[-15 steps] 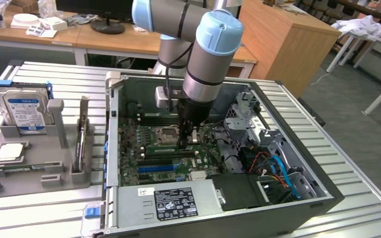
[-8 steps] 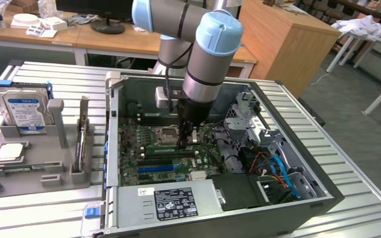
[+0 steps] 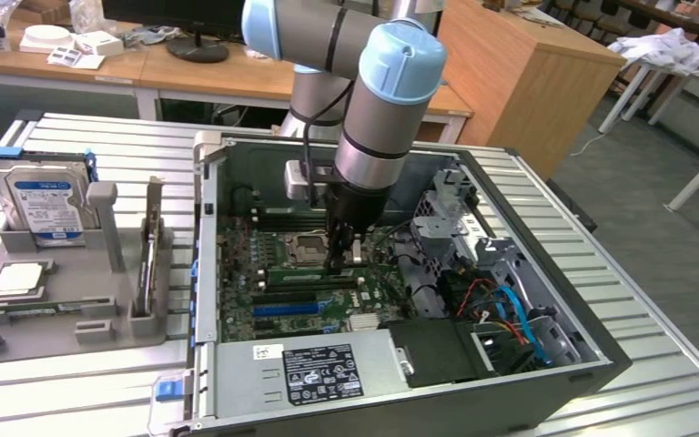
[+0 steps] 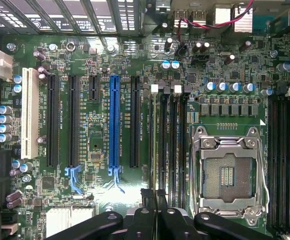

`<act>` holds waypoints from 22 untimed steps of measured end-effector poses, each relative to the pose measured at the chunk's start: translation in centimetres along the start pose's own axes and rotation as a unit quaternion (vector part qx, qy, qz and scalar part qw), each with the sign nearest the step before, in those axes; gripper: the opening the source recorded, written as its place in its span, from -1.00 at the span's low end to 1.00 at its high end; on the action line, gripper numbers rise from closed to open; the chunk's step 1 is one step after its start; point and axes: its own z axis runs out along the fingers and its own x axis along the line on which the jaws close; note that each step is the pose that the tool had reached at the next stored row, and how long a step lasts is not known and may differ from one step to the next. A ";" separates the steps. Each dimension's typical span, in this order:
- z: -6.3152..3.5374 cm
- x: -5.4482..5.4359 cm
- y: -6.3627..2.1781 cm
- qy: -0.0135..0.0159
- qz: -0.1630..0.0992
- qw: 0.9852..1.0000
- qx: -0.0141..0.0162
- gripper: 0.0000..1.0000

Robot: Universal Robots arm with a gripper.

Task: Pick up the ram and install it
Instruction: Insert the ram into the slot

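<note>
**Exterior view.** The arm reaches straight down into an open computer case that lies on a ribbed table. The gripper is low over the green board, just beside the processor socket on the exterior view's right. At the exterior view's left, well apart from the gripper, a grey holder stands outside the case. It carries an upright hard drive with a blue label and a flat square chip. This view gives the overall layout.

**Wrist view.** This view gives the finger spacing. The gripper has its dark fingers drawn narrow, almost together. A thin edge taken to be the ram shows below them. It lies along the memory slot topped by a white latch, which is the slot nearest the long black card slots. The open socket sits just to the far side of that group of memory slots, and a blue slot sits on the near side. Whether the ram is seated in the slot or held just above it cannot be told.
</note>
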 end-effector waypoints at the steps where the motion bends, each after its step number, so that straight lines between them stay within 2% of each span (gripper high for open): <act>1: 0.00 0.0 0.00 0.000 0.000 1.000 0.000 -0.76; 22: 0.09 0.0 0.00 0.000 0.003 1.000 0.000 -0.76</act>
